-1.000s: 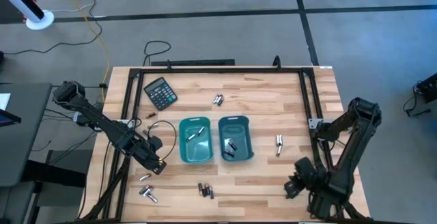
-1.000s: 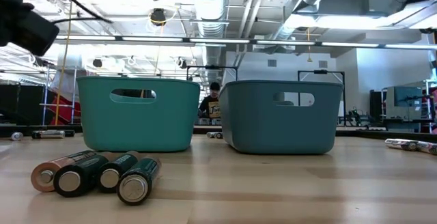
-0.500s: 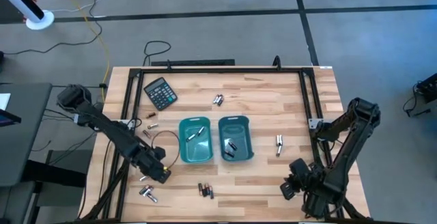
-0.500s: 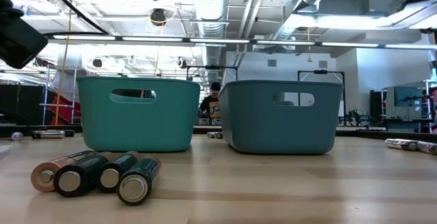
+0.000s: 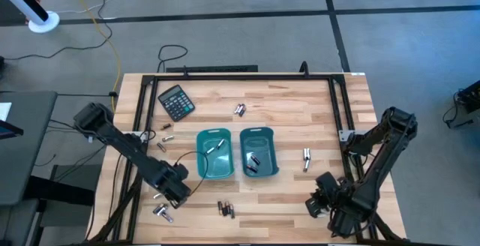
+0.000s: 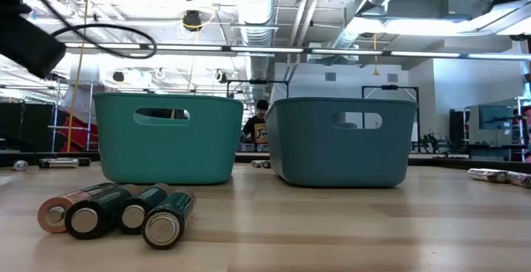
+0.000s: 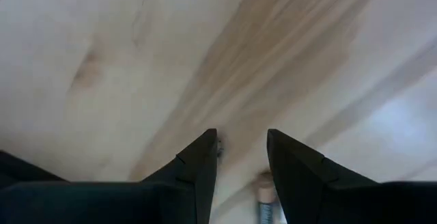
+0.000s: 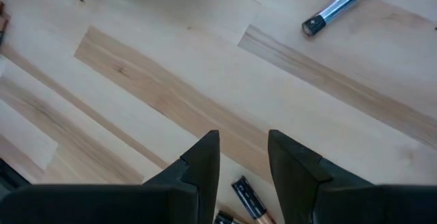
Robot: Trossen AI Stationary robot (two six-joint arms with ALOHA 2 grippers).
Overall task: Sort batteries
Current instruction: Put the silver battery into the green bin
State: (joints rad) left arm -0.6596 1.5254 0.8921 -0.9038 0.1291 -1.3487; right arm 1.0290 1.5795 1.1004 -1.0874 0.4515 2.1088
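Observation:
Two teal bins (image 5: 214, 154) (image 5: 259, 152) stand mid-table, each with a few batteries inside. Loose batteries lie in small groups on the wood: at the far middle (image 5: 239, 109), right of the bins (image 5: 307, 158), near the front edge (image 5: 226, 209) and at the front left (image 5: 162, 211). My left gripper (image 5: 178, 193) (image 7: 242, 138) points down, open, just over the table beside the front-left batteries. One battery (image 7: 263, 197) lies below the gap between its fingers. My right gripper (image 5: 315, 203) (image 8: 242, 138) hangs open at the front right, over a dark battery with a copper end (image 8: 246, 197).
A black calculator (image 5: 177, 100) lies at the far left. A black frame (image 5: 240, 77) runs round the table's far and side edges. In the low view, several dark batteries (image 6: 116, 210) lie in front of the bins. A silvery battery (image 8: 331, 9) lies beyond my right gripper.
My left gripper has gone toward the table's near edge and a little to the right, sinking and rolling its wrist, and now stands by the front-left batteries. Nothing on the table has moved.

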